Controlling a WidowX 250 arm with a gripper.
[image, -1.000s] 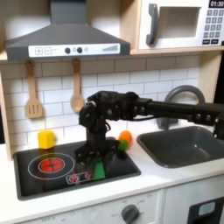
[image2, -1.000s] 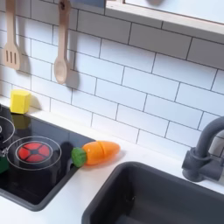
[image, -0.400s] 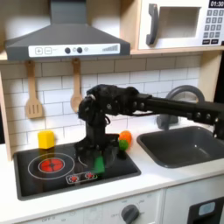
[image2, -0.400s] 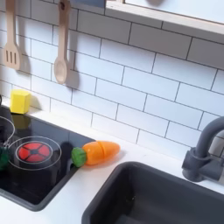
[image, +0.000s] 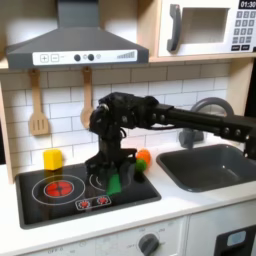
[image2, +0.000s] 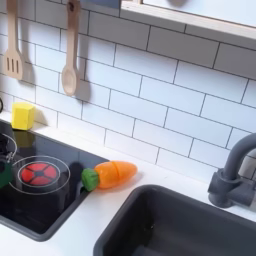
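In the first exterior view my gripper (image: 110, 178) hangs over the right part of the black stovetop (image: 50, 205), pointing down. It is shut on a small green object (image: 116, 185), held just above the stove surface. An orange toy carrot (image: 143, 157) with a green end lies right behind it on the counter; the second exterior view shows this carrot (image2: 112, 174) beside the stove's edge. The green object (image2: 3, 178) peeks in at the second exterior view's left edge. A red burner (image: 60, 186) glows to the gripper's left.
A yellow block (image: 52, 158) stands at the back left by the tiled wall. A wooden spatula (image: 38, 105) and spoon (image: 87, 100) hang above. The grey sink (image: 205, 167) and faucet (image2: 235, 170) lie to the right. Stove knobs (image: 90, 202) line the front.
My gripper has risen a little above the stovetop, and the green object has come up with it. The carrot and yellow block have stayed put.
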